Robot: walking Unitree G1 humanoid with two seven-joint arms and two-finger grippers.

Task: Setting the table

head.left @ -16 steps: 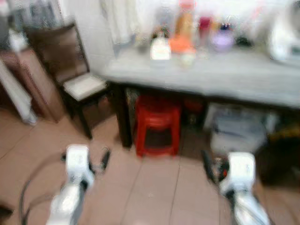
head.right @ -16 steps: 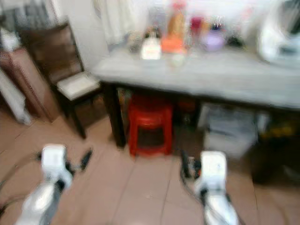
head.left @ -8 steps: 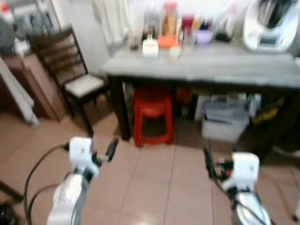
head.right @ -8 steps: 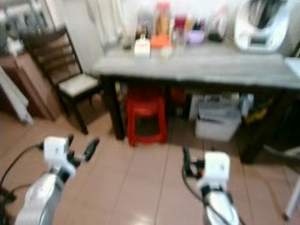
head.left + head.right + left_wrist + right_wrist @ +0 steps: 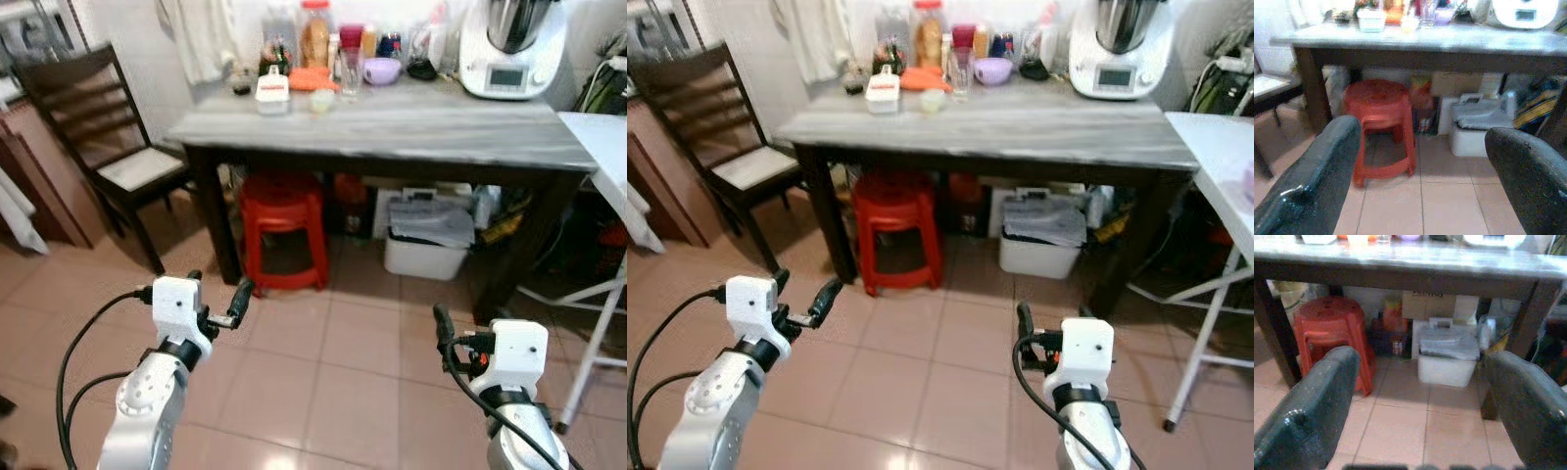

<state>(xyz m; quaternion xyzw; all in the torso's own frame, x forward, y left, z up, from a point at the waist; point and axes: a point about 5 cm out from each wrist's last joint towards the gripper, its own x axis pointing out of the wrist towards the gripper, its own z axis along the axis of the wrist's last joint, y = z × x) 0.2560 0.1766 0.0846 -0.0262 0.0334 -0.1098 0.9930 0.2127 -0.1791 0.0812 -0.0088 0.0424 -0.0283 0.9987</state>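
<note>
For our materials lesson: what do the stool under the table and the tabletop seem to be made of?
Stool: likely moulded plastic, glossy uniform red, legs and seat in one piece. Tabletop: grey streaked surface, perhaps stone or a laminate imitating it; matte, on dark legs.

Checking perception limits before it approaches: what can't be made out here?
- Jars and bottles at the table's far edge: too small and crowded to identify, head views.
- White bin contents: grey plastic or papers on top cover them.
- White side table: cut off by the right edge.

Light: bright, even, indoor
Shadow: dark under the table
Focus: eye views sharp; wrist views soft, fingers blurred
</note>
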